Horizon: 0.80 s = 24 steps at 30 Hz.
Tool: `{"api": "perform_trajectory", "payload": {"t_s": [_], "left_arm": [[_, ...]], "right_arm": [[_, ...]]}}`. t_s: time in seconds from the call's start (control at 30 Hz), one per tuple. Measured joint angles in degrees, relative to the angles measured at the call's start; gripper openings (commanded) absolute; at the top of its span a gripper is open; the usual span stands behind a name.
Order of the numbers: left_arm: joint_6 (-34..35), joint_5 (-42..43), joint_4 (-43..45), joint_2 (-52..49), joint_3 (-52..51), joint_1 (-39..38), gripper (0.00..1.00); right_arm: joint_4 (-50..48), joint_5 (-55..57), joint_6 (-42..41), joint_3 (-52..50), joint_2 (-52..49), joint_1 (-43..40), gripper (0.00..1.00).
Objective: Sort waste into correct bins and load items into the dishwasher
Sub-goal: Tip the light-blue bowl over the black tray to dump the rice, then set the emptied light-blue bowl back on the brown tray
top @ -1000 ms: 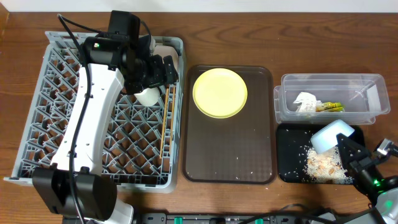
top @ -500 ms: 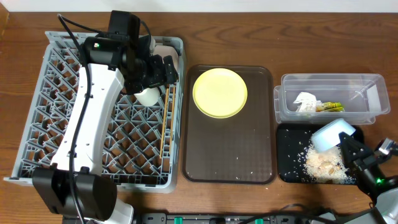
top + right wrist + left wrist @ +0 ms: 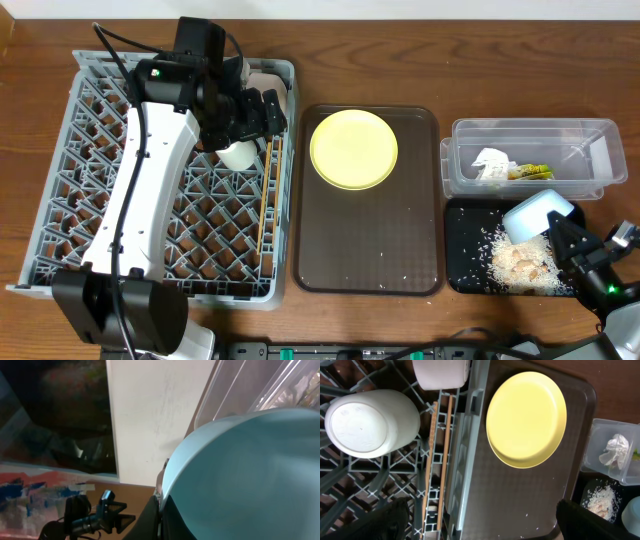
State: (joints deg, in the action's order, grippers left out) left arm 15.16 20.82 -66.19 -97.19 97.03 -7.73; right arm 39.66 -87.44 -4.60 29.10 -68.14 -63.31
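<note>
My left gripper [image 3: 270, 112] hangs open and empty over the right edge of the grey dish rack [image 3: 90, 150]; its fingers are spread wide in the left wrist view [image 3: 485, 520]. In the rack are an upside-down white cup [image 3: 238, 154] [image 3: 370, 422] and a cream bowl [image 3: 264, 80] [image 3: 442, 372]. The yellow plate [image 3: 353, 148] [image 3: 526, 419] lies on the brown tray. My right gripper [image 3: 556, 230] [image 3: 159, 515] is shut on the rim of the light blue bowl [image 3: 536, 214] [image 3: 250, 475], tilted over the black tray [image 3: 462, 250], where rice crumbs [image 3: 520, 264] are piled. The clear tub [image 3: 590, 150] holds the napkin [image 3: 490, 163] and wrapper [image 3: 532, 171].
Wooden chopsticks [image 3: 266, 195] [image 3: 437, 460] lie along the rack's right side. The brown serving tray [image 3: 370, 240] sits between the rack and the bins, with a few crumbs near its front edge. The clear tub's wall [image 3: 240, 385] is just behind the bowl.
My right gripper and the blue bowl have shifted slightly to the right over the black tray. The left arm has not moved.
</note>
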Motion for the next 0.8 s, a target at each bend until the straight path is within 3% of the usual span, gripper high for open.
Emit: {"api": "perform_trajectory", "payload": {"t_s": [0.23, 0.33, 0.43, 0.57, 0.8], "left_arm": [[0.00, 0.00, 0.00, 0.00, 0.00, 0.00, 0.95], [-0.02, -0.02, -0.02, 0.00, 0.00, 0.00, 0.95], [-0.02, -0.02, 0.04, 0.00, 0.00, 0.00, 0.95], [0.00, 0.00, 0.00, 0.00, 0.00, 0.00, 0.95], [0.00, -0.02, 0.00, 0.00, 0.00, 0.00, 0.95]], "right_arm": [[-0.02, 1.57, -2.60, 1.90, 0.00, 1.51, 0.01], [0.94, 5.55, -4.81, 7.08, 0.15, 5.97, 0.01], [7.30, 14.62, -6.51, 15.43, 1.92, 15.89, 0.01], [11.96, 29.77, -7.04, 26.91, 5.01, 37.33, 0.01], [10.73, 53.88, -10.82, 30.67, 5.33, 73.46, 0.01]]}}
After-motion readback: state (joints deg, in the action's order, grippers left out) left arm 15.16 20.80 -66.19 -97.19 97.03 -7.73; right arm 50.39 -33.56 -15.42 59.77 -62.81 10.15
